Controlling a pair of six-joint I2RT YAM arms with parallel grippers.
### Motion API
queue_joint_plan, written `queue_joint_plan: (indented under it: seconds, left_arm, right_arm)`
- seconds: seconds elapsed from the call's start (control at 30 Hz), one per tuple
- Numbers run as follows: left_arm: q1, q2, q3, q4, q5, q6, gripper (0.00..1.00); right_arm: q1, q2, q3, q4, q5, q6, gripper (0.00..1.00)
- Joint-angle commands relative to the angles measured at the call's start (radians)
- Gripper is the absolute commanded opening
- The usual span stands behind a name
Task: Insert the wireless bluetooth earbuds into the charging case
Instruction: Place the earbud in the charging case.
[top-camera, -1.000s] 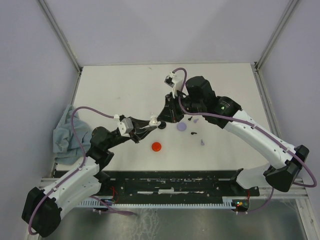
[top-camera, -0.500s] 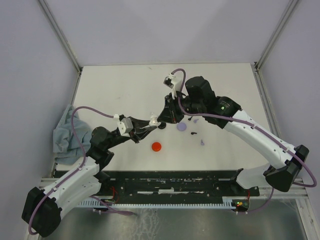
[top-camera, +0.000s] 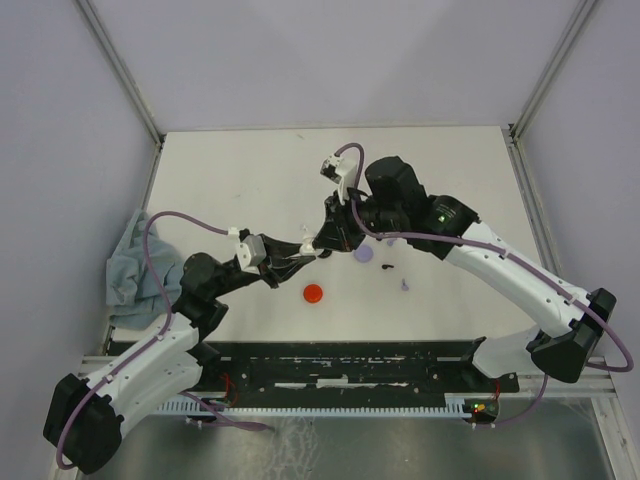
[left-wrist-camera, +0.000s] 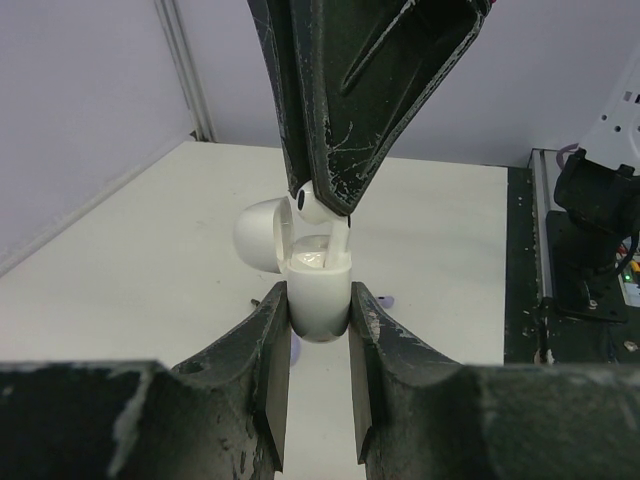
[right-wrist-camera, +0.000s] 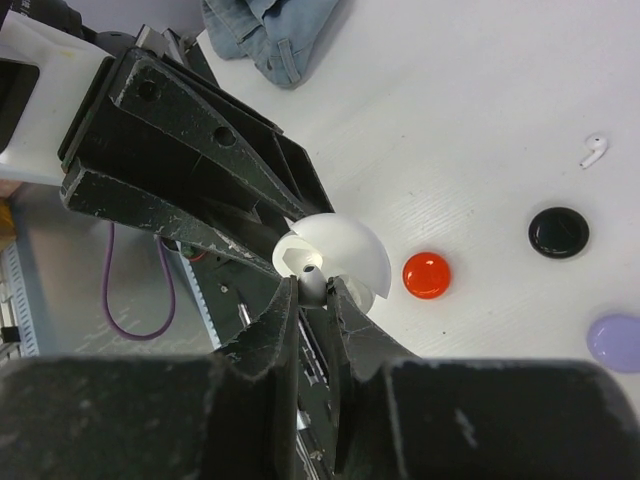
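Left wrist view: left tool (left-wrist-camera: 318, 310) clamped on white plastic charging case (left-wrist-camera: 320, 285), lid open.
Earbud: white stemmed plastic bud (left-wrist-camera: 318, 205) pinched by right tool (right-wrist-camera: 312, 292), just above case.
Handling: likely light, slippery; grip the head.

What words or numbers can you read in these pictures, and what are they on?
No text can be read anywhere.
White case and white earbud: no print showing.
Red disc, black disc, lavender disc: plain.
White part at the right edge of the left wrist view: dark marks, too blurred to read.
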Motion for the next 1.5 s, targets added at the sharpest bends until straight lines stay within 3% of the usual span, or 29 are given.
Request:
queue_joint_plan:
  seconds: [0.0,0.4,0.77,1.03,1.23,1.47]
  left_arm:
    - [0.002,0.000,0.050,0.060,0.022,-0.038,0.03]
    - [0.001,0.013,0.048,0.102,0.084,-0.102,0.03]
    - [0.001,0.030,0.036,0.115,0.072,-0.116,0.03]
    - [0.002,0.059,0.017,0.170,0.054,-0.163,0.03]
    - [0.002,0.106,0.002,0.311,0.092,-0.266,0.03]
    - [0.001,0.115,-0.002,0.331,0.095,-0.288,0.03]
  right_arm:
    - [0.022,0.006,0.031,-0.028,-0.012,-0.080,0.11]
    - [0.038,-0.019,-0.006,0.007,-0.098,-0.227,0.22]
    - [0.039,-0.016,0.020,-0.001,-0.131,-0.292,0.47]
    - [0.039,0.005,0.052,-0.013,-0.158,-0.320,0.48]
    - [0.039,0.041,0.087,-0.038,-0.201,-0.338,0.45]
    - [0.038,0.030,0.093,-0.036,-0.190,-0.354,0.47]
